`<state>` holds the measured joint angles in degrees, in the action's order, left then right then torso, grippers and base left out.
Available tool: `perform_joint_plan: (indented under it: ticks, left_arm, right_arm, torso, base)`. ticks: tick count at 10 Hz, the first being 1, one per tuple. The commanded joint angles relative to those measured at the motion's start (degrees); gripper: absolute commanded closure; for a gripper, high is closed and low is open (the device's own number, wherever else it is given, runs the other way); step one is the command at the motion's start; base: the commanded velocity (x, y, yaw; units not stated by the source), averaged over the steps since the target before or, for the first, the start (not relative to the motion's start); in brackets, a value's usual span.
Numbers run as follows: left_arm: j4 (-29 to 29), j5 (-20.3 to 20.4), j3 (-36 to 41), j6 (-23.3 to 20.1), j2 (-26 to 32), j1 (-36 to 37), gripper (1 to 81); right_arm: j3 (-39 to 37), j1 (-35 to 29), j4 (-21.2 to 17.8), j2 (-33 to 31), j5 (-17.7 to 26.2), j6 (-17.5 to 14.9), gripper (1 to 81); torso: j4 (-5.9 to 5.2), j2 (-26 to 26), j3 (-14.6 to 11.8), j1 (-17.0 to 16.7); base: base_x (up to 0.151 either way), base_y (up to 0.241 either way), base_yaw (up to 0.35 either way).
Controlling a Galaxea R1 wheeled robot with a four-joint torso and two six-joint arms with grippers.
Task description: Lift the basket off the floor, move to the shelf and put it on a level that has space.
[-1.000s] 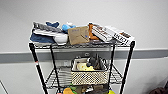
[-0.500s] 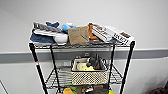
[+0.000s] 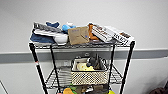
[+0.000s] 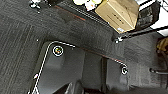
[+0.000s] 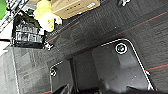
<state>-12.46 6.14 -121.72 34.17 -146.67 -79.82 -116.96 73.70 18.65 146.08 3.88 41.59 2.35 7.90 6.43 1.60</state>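
Head view shows the basket (image 3: 89, 74) resting on the shelf's (image 3: 82, 45) second level (image 3: 60, 75), towards the right. Both wrist views look down at the floor (image 4: 22, 37); whether either gripper is spread cannot be told.

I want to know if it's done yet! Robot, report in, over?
Grippers: can't tell open or shut. Basket sits on the shelf's second level, items inside. Top level piled with boxes and cloth. Nothing blocking.

Dark grey carpet floor (image 5: 105, 27) crossed by thin red lines lies below, with a brown cardboard box (image 5: 75, 7), a yellow-green item (image 5: 46, 15) and a black crate (image 5: 27, 33) near each other.
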Motion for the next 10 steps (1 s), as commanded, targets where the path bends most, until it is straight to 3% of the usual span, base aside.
perform_joint_plan:
  ticks: [1, 7, 10]
  left_arm:
    - [-1.5, -2.4, -6.7, -0.5, -3.5, 1.6, 1.0]
    - [-1.6, -2.9, -26.5, -0.5, -15.2, 0.1, 1.0]
    - [-1.6, -2.9, -35.2, -0.4, -20.7, 0.1, 1.0]
  right_arm:
    - [-11.1, -1.1, 4.7, 7.7, 1.4, -0.4, 1.0]
    - [-33.6, 1.7, 9.9, 22.9, 1.6, -0.5, 1.0]
    - [-38.2, 1.9, 11.3, 26.3, 2.2, -0.5, 1.0]
  torso:
    - [0.00, 0.0, 0.0, 0.0]
    - [0.00, 0.0, 0.0, 0.0]
    - [0.00, 0.0, 0.0, 0.0]
  base:
    - [0.000, 0.000, 0.000]
    - [0.000, 0.000, 0.000]
    - [0.000, 0.000, 0.000]
